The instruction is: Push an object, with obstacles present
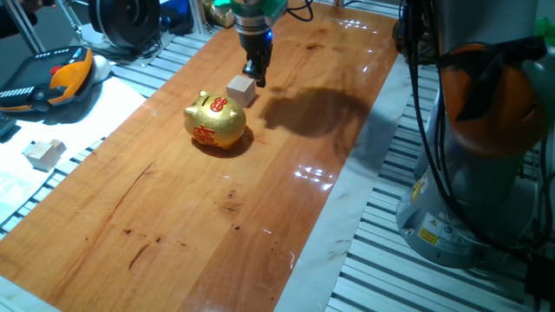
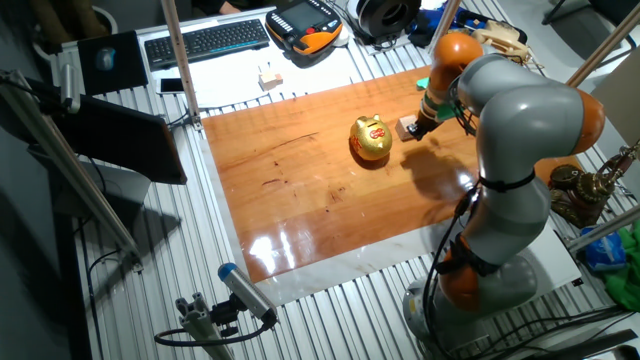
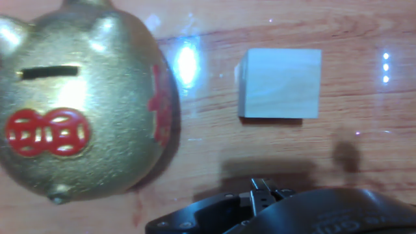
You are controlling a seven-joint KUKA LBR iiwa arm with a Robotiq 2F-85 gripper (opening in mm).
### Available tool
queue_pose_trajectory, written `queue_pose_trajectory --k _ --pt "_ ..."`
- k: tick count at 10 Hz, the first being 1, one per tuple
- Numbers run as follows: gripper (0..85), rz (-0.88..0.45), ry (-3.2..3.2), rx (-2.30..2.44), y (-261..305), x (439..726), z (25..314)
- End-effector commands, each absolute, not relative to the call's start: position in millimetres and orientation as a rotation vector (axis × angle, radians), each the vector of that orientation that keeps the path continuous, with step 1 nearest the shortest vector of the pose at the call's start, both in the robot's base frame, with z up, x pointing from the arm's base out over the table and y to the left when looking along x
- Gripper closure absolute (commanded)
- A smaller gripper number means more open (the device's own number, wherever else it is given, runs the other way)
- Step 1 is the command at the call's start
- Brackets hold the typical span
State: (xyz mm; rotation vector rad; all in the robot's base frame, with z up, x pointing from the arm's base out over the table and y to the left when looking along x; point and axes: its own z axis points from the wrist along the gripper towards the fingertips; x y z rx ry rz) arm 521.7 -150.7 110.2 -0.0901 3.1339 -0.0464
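The arm reaches down near the bench's far edge, gripper (image 1: 257, 76) vertical, fingers drawn close together.

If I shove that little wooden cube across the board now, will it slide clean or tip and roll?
The cube has flat faces and sits squat, so it will probably slide, not roll. The board looks glossy, so friction seems low. An off-centre push may spin it toward the piggy bank close by. The gripper is beside it.

A robotics lab: slatted aluminium bench (image 2: 330, 300), teach pendant (image 2: 305, 25), keyboard (image 2: 205, 40).
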Motion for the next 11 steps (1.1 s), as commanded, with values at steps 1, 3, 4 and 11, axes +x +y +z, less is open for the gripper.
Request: queue_pose_trajectory --k 1,3,4,11 --pt "85.0 -0.053 3.130 -0.088 -153 524 108" --pt "85.0 -0.053 3.122 -0.097 -161 528 101" --pt "85.0 -0.046 3.120 -0.104 -164 530 98" --pt "85.0 -0.027 3.126 -0.095 -164 543 93"
